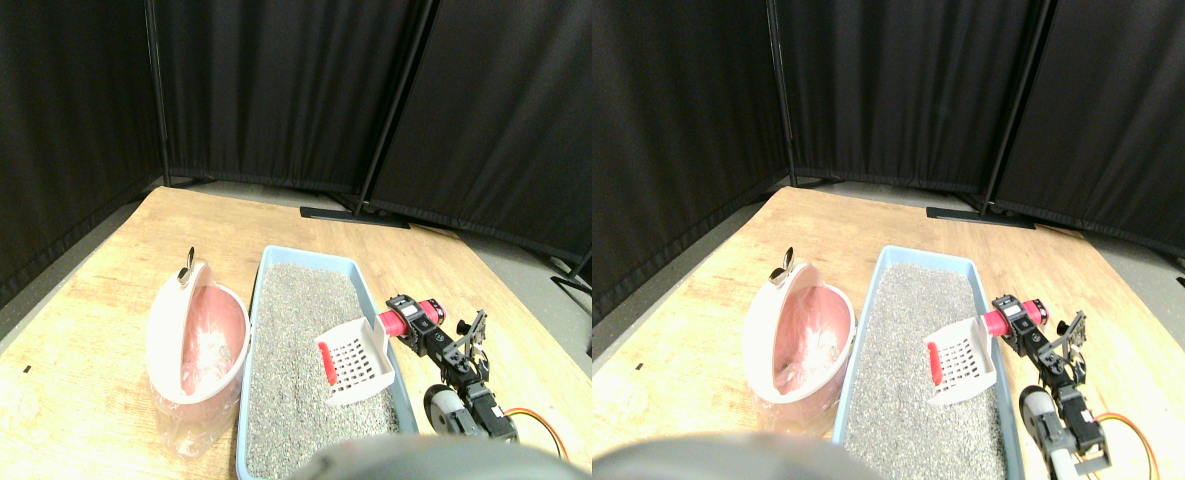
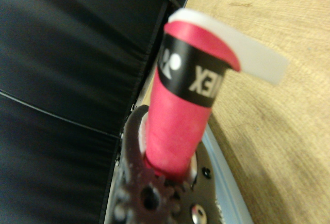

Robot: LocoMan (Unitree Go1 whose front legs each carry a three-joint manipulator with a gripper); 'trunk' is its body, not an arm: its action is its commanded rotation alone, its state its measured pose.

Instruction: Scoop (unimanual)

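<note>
Nearest the camera, the right manipulator [image 1: 462, 385] rises from beside the tray's [image 1: 252, 400] right wall, with an orange cable [image 1: 542, 425] trailing behind it. Its gripper [image 1: 404, 318] sits just outside the tray's right rim and points toward the tray. The scoop [image 1: 355, 358] is a white slotted part with a red object at its front edge; it lies over the litter [image 1: 297, 340] on the tray's right side, near the right wall, its mouth facing the tray's left wall. The scoop's handle [image 1: 390, 322], wrapped in red, runs from the scoop across the tray's right rim into the gripper.

Wrist view: the handle [image 2: 180, 115] fills the middle, with a black band across the red wrap and a white strip at its far end. Its near end sits down in the dark jaw frame [image 2: 149, 198], which surrounds it closely; the jaws are closed on the handle.

Left of the tray, and just beside it, stands a pink bin [image 1: 197, 340] lined with clear plastic. Tray and bin rest on a wooden tabletop [image 1: 82, 330], with black curtains [image 1: 282, 90] behind.
</note>
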